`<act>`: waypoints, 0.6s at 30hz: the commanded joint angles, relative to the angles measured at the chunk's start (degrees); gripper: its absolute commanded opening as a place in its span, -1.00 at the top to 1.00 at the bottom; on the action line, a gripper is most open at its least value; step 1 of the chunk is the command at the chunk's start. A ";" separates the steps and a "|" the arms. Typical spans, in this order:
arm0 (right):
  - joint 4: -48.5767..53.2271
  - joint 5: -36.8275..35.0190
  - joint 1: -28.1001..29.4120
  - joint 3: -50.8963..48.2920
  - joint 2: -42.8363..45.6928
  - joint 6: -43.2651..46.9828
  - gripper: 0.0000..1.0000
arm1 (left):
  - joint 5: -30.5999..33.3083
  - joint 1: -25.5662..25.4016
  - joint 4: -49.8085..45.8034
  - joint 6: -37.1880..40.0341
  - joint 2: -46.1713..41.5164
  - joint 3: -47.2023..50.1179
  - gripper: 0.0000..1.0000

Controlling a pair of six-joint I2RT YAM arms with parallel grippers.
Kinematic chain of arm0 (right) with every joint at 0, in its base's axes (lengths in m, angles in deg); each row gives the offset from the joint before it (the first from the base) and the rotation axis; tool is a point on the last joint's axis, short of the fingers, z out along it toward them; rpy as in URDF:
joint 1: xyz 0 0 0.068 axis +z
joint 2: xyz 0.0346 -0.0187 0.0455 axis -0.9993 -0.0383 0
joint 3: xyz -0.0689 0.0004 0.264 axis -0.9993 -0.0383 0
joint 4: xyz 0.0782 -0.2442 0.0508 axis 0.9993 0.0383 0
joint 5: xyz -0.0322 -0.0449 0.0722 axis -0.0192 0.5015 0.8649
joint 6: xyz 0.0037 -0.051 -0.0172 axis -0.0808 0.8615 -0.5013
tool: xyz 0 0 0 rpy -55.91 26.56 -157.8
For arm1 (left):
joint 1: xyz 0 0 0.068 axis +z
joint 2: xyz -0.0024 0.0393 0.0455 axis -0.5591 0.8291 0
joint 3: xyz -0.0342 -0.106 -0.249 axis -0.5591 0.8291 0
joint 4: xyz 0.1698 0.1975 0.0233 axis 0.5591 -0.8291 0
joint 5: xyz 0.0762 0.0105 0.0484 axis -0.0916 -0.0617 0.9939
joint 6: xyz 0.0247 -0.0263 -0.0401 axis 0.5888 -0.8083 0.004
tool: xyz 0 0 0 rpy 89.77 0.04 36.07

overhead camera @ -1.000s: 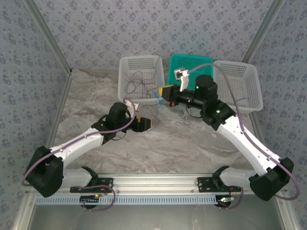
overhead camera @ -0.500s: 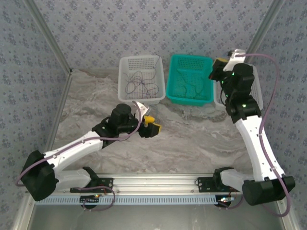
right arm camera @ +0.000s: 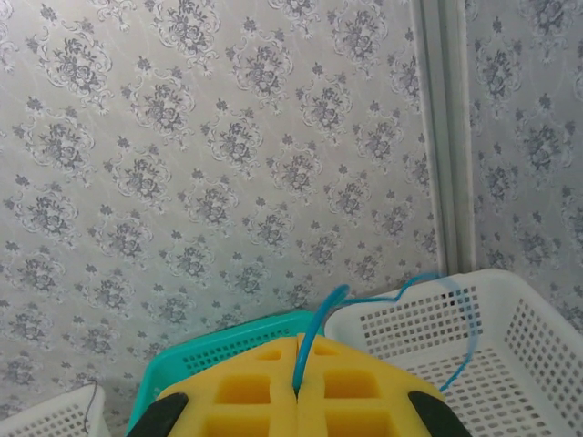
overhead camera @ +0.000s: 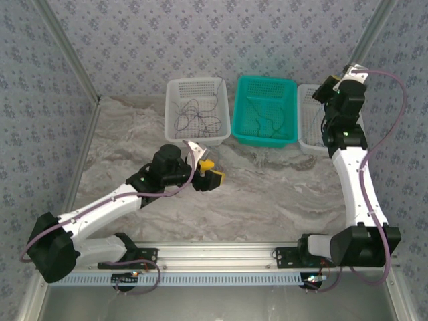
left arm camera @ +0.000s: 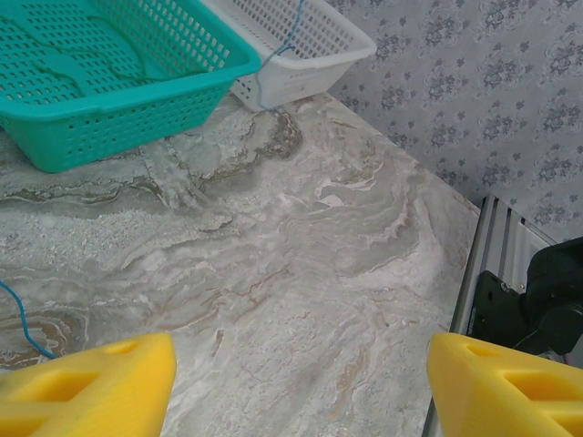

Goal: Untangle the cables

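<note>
A tangle of thin dark cables (overhead camera: pixel 196 118) lies in the left white basket (overhead camera: pixel 175 87). Green cables (overhead camera: pixel 265 124) lie in the teal basket (overhead camera: pixel 289 85). My right gripper (overhead camera: pixel 325 92) is raised above the right white basket (overhead camera: pixel 309 137). In the right wrist view its yellow jaws (right arm camera: pixel 298 391) are shut on a blue cable (right arm camera: pixel 316 339), which arcs right over that basket (right arm camera: pixel 510 364). In the left wrist view the blue cable (left arm camera: pixel 281 47) hangs over the basket's rim (left arm camera: pixel 351 41). My left gripper (overhead camera: pixel 210 175) hovers over bare table, its fingers (left arm camera: pixel 91 382) wide open and empty.
The three baskets stand in a row at the back of the marbled table (overhead camera: pixel 267 187). A short blue strand (left arm camera: pixel 18 320) lies on the table by my left finger. The aluminium frame rail (left arm camera: pixel 492 246) runs along the right. Patterned walls enclose the cell.
My right arm swung from the left white basket across to above the right white basket, carrying the blue cable. The left gripper drifted slightly right and stays open.
</note>
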 commanded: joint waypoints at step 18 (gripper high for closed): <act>8.76 -1.79 0.39 28.33 -10.78 -8.35 1.00 | 0.84 -0.45 1.73 2.05 2.28 -3.41 -0.47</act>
